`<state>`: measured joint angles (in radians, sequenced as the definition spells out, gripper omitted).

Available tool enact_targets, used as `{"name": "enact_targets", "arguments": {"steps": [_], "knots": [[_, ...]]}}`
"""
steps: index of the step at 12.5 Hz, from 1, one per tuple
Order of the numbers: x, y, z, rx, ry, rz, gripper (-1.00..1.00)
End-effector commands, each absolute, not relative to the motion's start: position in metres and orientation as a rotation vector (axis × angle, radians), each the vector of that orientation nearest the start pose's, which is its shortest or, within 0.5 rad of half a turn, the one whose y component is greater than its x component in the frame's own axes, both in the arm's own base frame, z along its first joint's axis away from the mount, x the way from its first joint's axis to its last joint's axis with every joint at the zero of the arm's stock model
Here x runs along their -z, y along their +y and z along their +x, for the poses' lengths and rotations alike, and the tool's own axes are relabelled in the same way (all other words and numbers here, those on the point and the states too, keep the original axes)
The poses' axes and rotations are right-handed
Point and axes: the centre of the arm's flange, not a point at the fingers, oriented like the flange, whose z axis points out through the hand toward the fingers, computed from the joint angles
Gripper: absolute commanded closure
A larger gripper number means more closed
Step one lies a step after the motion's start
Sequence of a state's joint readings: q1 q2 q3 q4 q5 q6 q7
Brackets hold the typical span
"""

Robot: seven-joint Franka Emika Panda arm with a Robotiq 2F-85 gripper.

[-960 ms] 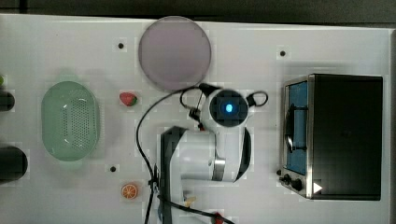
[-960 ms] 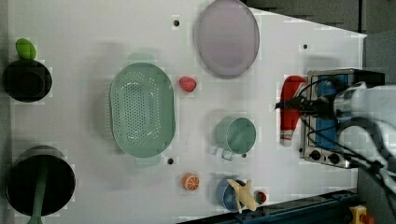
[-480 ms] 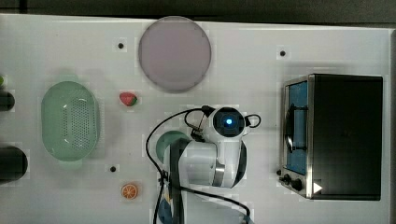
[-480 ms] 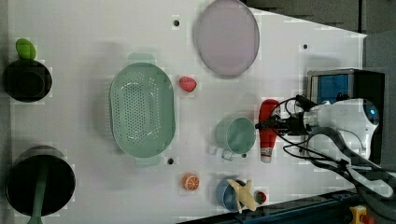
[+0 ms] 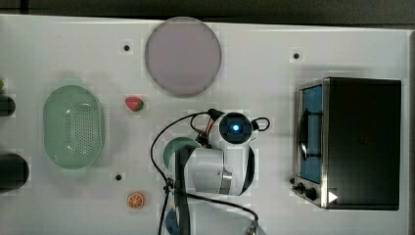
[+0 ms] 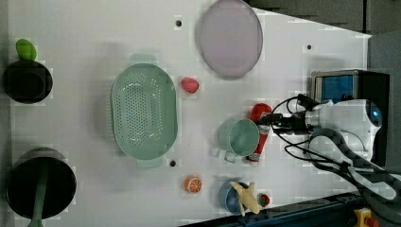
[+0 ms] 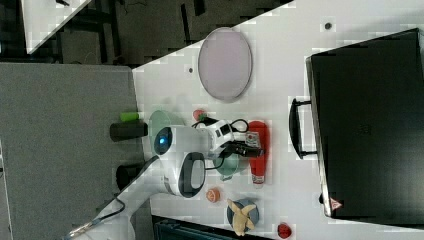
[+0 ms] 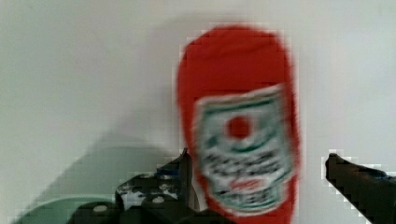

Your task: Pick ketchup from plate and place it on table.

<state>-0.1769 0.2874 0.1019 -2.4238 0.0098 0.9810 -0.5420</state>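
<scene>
The gripper [image 8: 254, 186] stands spread wide in the wrist view, its 2 dark fingers [image 8: 154, 196] on either side of the ketchup [image 8: 238, 130] with a clear gap showing at 1 side, so it does not appear to be clamping the bottle. In the left view the gripper [image 6: 272, 124] hangs over the broad end of the ketchup [image 6: 259, 132], which lies flat on the table [image 6: 94, 198], its broad red end toward the plate [image 6: 230, 38] and its slim capped end pointing away. The bottle sits just beside a teal cup [image 6: 240, 137], near enough that the 2 may be touching; I cannot tell. In the right view the ketchup [image 7: 258, 150] lies between the cup and the handle of a dark toaster oven [image 7: 370, 125], well apart from the plate [image 7: 225, 62], which carries nothing. Further out stand a green basket [image 6: 144, 116], a strawberry [image 6: 189, 85] and an orange slice [image 6: 192, 184]. Judged from this, the task looks nearly done: the bottle is off the plate and resting on the tabletop, apparently let go. What seems left is for the arm to lift straight clear without nudging the bottle into the cup.
</scene>
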Motion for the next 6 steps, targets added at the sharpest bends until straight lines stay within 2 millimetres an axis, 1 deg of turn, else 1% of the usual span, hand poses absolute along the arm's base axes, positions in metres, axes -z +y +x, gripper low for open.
{"name": "enact_targets", "arguments": {"steps": [1, 4, 6], "knots": [[-0.268, -0.033, 0.514, 0.000, 0.640, -3.048, -1.00], [-0.361, -0.025, 0.540, 0.122, 0.982, -2.939, -1.00], [-0.425, -0.021, 0.550, 0.114, 1.202, -2.857, -1.00]]}}
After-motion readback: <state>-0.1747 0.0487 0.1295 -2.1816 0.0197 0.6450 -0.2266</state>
